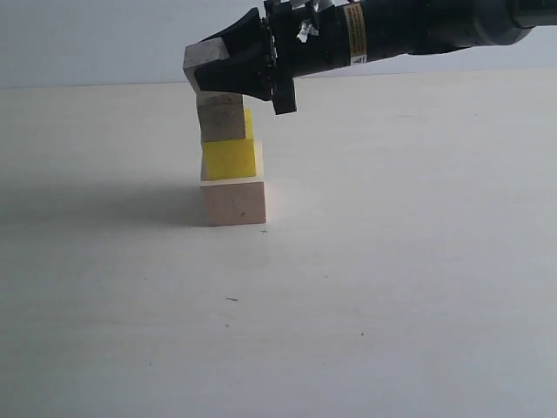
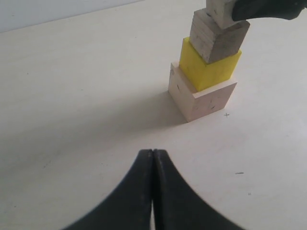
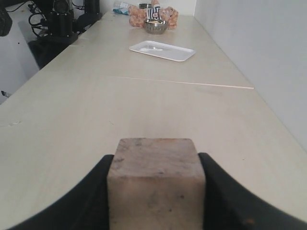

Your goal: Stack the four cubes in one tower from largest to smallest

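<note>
A pale, bare desk [image 1: 392,287] runs back to a plain white wall [image 1: 87,39]. At its far end lie a white tray [image 3: 162,50] and a metal bowl [image 3: 156,26], with blurred orange clutter behind them. The tower [image 1: 228,161] stands mid-desk: large pale cube [image 1: 233,202], yellow cube [image 1: 230,159] and small grey-brown cube [image 1: 221,119]. The right fingers [image 3: 91,196] pinch the smallest cube [image 1: 204,65] right over the top. Its lower edge is in sight, right at the top of the small cube. The left fingers [image 2: 134,191] are pressed together, high and well apart from the tower. The left wrist view cuts off the tower's top.
</note>
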Robot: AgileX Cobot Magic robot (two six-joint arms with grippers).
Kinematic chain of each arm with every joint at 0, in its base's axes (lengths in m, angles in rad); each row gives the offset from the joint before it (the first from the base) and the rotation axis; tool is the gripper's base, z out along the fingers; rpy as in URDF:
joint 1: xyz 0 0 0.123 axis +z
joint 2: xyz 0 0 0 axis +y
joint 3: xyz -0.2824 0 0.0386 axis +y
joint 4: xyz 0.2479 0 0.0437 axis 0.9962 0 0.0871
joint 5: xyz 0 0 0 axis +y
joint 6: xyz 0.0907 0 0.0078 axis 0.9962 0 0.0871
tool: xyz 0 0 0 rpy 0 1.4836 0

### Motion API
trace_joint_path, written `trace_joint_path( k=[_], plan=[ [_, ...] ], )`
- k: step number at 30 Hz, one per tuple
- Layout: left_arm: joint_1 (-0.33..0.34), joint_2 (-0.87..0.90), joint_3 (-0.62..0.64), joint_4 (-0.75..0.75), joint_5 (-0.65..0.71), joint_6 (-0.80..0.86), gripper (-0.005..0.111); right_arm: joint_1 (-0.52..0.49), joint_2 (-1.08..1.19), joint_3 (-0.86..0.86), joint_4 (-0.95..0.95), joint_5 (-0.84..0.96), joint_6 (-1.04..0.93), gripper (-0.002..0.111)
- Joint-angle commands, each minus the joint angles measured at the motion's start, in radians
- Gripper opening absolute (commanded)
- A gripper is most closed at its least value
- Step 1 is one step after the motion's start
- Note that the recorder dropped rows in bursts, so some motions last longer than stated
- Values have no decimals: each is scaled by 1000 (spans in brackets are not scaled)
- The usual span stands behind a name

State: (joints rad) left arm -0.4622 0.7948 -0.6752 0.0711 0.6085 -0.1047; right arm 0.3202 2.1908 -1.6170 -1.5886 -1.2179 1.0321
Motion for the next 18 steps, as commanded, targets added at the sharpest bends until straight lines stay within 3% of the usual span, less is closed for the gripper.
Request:
trace_joint_path(
  k=[1, 18],
  plan=[
    [-2, 4, 3, 4, -22, -5, 0, 0, -15, -8, 15, -3, -14, 0],
    [-2, 4, 3, 4, -22, -7, 0, 0, -13, -8, 7, -3, -63, 0]
  ],
)
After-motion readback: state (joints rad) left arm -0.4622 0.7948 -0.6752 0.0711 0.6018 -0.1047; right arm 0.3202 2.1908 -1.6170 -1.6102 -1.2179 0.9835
